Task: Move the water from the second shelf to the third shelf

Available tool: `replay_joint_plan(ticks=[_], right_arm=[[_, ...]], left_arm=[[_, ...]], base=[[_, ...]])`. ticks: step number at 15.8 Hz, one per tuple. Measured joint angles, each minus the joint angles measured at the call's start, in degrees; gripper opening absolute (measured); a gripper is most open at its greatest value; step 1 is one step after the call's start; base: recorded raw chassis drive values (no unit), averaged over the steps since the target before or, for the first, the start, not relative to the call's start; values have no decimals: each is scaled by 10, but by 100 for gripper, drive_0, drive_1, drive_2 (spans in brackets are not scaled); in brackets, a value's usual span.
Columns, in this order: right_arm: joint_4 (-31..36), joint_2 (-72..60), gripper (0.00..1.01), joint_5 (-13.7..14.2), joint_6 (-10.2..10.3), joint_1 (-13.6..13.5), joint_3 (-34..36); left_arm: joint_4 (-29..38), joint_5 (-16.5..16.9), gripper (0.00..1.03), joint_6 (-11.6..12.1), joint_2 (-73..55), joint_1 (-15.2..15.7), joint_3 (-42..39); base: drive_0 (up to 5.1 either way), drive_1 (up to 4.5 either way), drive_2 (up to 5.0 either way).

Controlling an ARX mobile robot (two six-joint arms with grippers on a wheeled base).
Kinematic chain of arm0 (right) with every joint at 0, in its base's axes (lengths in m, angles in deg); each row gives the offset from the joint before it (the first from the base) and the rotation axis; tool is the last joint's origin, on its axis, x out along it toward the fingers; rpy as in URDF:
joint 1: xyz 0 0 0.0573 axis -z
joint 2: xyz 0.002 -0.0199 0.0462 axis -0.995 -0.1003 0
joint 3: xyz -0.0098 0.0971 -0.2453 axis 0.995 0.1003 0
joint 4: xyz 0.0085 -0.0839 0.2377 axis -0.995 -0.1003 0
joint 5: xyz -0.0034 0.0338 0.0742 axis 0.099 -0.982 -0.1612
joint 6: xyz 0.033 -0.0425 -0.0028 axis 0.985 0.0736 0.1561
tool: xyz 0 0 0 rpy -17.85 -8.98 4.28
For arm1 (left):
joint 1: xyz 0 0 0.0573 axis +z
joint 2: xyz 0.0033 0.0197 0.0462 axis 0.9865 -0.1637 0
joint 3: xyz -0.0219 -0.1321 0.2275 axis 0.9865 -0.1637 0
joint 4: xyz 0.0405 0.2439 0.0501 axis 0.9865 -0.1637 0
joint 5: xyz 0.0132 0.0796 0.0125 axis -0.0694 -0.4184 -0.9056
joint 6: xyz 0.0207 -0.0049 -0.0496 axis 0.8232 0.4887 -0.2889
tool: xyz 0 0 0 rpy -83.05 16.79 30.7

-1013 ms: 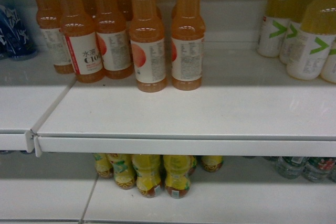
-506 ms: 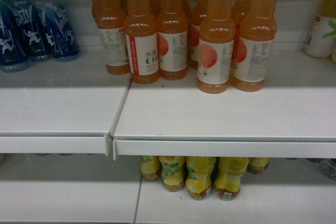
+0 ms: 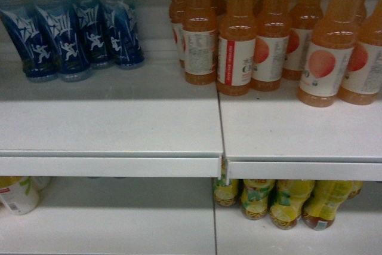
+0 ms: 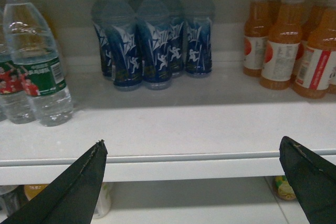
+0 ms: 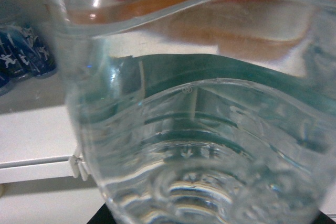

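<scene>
A clear ribbed water bottle (image 5: 199, 145) with a dark green label fills the right wrist view, pressed close to the camera. My right gripper is shut on it, and only a dark sliver of its fingers (image 5: 101, 219) shows at the bottom edge. Two more water bottles (image 4: 39, 72) with green labels stand at the far left of the shelf in the left wrist view. My left gripper (image 4: 192, 142) hangs open in front of the white shelf (image 4: 173, 129) edge, holding nothing. Neither gripper shows in the head view.
Blue-labelled bottles (image 3: 71, 34) stand at the back left of the shelf (image 3: 107, 129), orange drink bottles (image 3: 268, 40) at the back right. A seam (image 3: 221, 135) splits the two shelf boards. Below are yellow bottles (image 3: 286, 204) and a white bottle (image 3: 21, 195).
The head view has swung left. The orange bottles slid to the right of the picture, the blue-labelled bottles came into view, and the pale yellow bottles left at the right.
</scene>
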Motion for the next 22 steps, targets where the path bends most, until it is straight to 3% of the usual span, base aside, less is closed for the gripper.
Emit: replay_joint_plan(ticks=[22], right_arm=[[-3, -1, 39, -2, 0, 0, 0]], left_arm=[[0, 0, 98, 0, 0, 0, 0]], base=[[-502, 239, 239]])
